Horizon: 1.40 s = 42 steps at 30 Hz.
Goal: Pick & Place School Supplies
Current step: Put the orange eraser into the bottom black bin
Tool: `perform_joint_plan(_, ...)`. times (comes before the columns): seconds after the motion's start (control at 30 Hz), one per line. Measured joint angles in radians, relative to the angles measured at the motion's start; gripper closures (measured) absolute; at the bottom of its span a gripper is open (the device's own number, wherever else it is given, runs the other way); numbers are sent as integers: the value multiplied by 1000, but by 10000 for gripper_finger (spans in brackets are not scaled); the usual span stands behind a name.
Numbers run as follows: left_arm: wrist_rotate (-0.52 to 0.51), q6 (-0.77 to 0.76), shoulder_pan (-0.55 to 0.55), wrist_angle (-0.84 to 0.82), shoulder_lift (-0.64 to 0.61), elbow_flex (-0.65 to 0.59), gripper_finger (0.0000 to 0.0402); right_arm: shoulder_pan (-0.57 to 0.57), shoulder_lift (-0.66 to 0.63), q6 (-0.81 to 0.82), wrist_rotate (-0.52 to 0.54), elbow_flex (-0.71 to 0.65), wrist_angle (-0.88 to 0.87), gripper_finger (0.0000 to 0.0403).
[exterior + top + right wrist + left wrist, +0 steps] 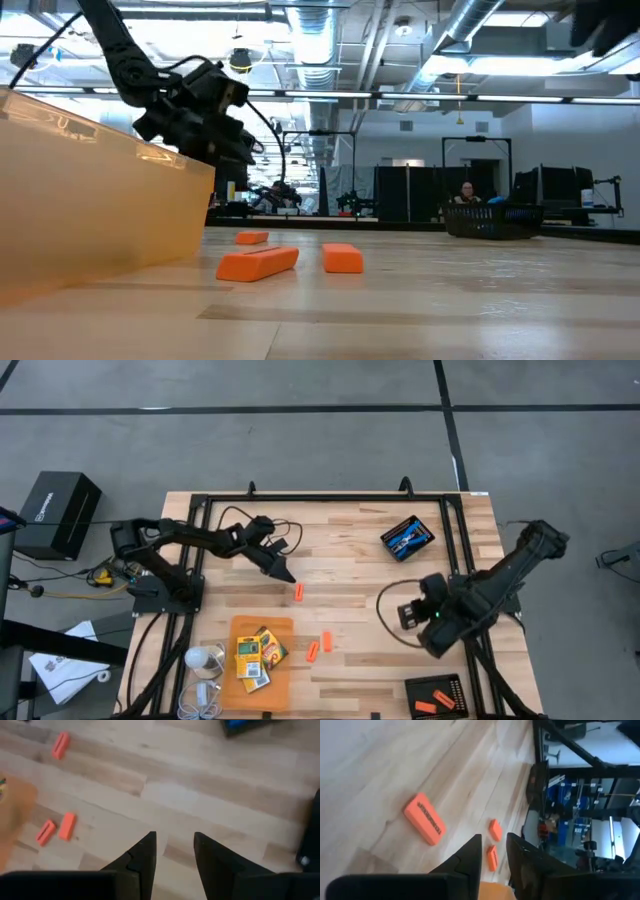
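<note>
One orange stick lies alone on the wooden table, just ahead of my left gripper, which is open and empty; the stick lies apart from the fingers. Two more orange sticks lie side by side nearer the front. Yellow-and-green crayon boxes rest in the orange container. The blue-handled tool lies in a black tray at the far right. My right gripper hangs open over bare table, its fingers holding nothing.
A second black tray with orange sticks sits at the front right corner. The orange container's translucent wall fills the low view's left. A white object and cables lie at the front left. Bare wood lies in the table's middle.
</note>
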Motion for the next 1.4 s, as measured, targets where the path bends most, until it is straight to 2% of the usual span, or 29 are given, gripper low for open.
perform_joint_plan(0.17, -11, -50, 1, 28, 26, 0, 273, -74, -47, -138, 31, 0, -36, 280)
perform_joint_plan(0.37, -106, -118, -2, 31, 26, 0, 232, -138, -107, -310, 80, 0, -59, 280)
perform_joint_plan(0.6, -296, -288, -84, 126, 26, 0, 246, -148, -168, -458, 161, 0, -114, 280)
perform_joint_plan(0.8, -401, -388, -202, 136, 26, 0, 260, -148, -232, -543, 186, 0, -120, 280)
perform_joint_plan(0.93, -476, -427, -236, 134, 26, 0, 260, -148, -271, -581, 193, 0, -119, 280)
perform_joint_plan(1.17, -527, -448, -237, 87, 26, 0, 257, -144, -322, -626, 230, 0, -119, 280)
perform_joint_plan(1.4, -528, -452, -237, 83, 68, 2, 257, -144, -338, -656, 230, 0, -118, 280)
